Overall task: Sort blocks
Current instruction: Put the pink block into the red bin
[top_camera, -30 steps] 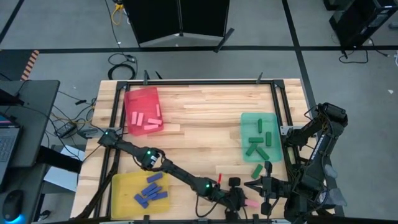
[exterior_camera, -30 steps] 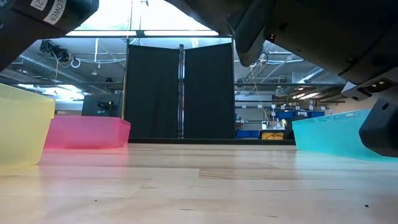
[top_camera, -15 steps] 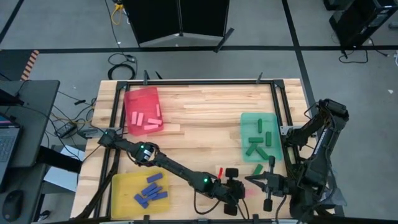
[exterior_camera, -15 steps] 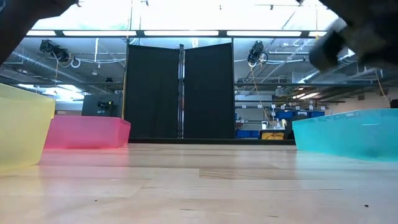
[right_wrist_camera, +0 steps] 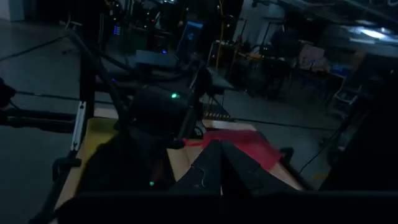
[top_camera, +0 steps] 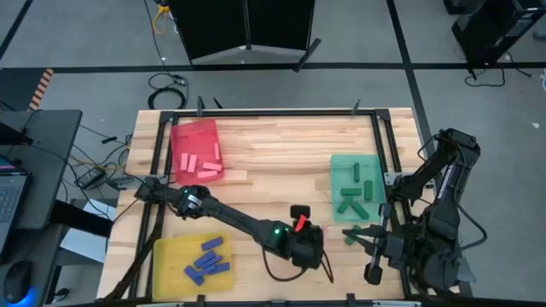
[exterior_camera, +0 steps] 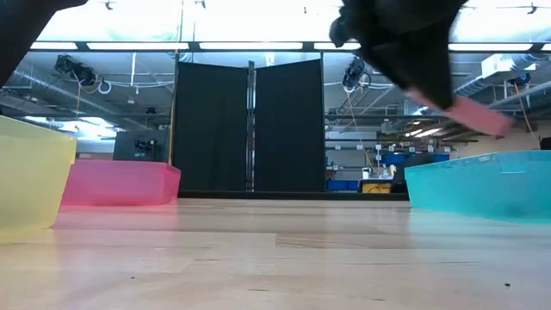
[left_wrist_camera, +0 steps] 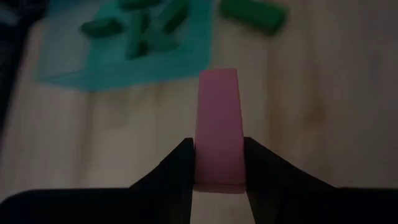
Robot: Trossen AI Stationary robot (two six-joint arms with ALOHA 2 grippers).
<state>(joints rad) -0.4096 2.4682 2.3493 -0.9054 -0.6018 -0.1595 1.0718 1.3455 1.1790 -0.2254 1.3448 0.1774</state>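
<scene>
Now I am working from the wooden table [top_camera: 273, 162] inward, where three trays are each collecting one colour: the red tray [top_camera: 196, 152] at the far left is holding five pink blocks, the green tray [top_camera: 357, 188] on the right about six green ones, and the yellow tray [top_camera: 194, 263] at the near left about five blue ones. One green block [top_camera: 349, 234] is lying loose just outside the green tray. My left gripper [left_wrist_camera: 217, 183] is pinching a pink block [left_wrist_camera: 217, 124] above the near middle, lifted clear for carrying. My right gripper [top_camera: 347, 233] is waiting near right, pressed together and empty.
</scene>
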